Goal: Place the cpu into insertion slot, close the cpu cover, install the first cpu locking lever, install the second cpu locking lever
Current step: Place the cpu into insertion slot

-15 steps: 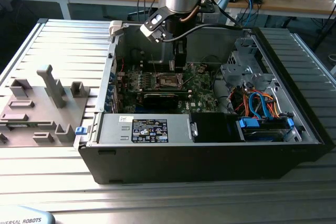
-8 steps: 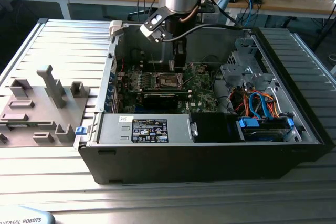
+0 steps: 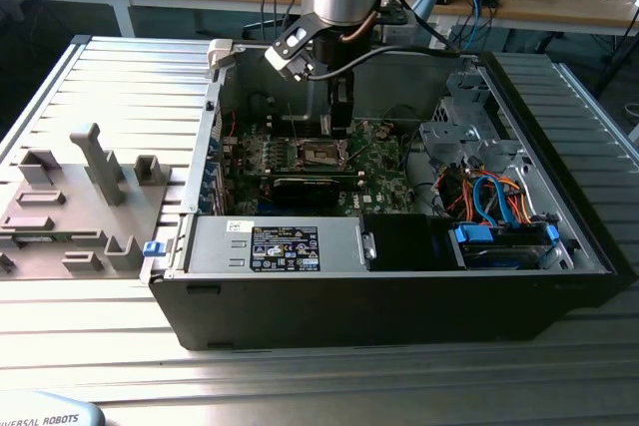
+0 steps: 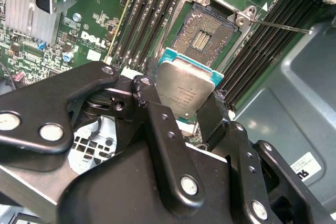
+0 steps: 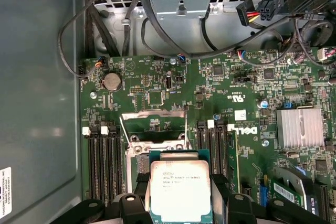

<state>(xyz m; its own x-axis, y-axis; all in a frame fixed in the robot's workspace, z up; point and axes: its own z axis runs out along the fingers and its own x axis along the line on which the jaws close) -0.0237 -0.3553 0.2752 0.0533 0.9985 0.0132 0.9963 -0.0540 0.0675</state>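
One gripper [image 4: 185, 94], two fingers [image 4: 210, 116] pinched partway shut on one chip [image 4: 184, 85], metal face showing. Held just short of the one bare socket [image 4: 202, 38]; in the exterior view, at twelve o'clock of it. One cover [image 5: 154, 114] raised open; two thin levers [image 4: 281, 25] sticking out, one on each side of the socket.

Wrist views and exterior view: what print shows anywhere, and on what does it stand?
White logo lettering, legible: green circuit board.
Fine print, too small to read: silvery-grey square cpu in the jaws.
Dark sticker, blurred: silvery power supply box.
White label, too small to read: grey case wall.
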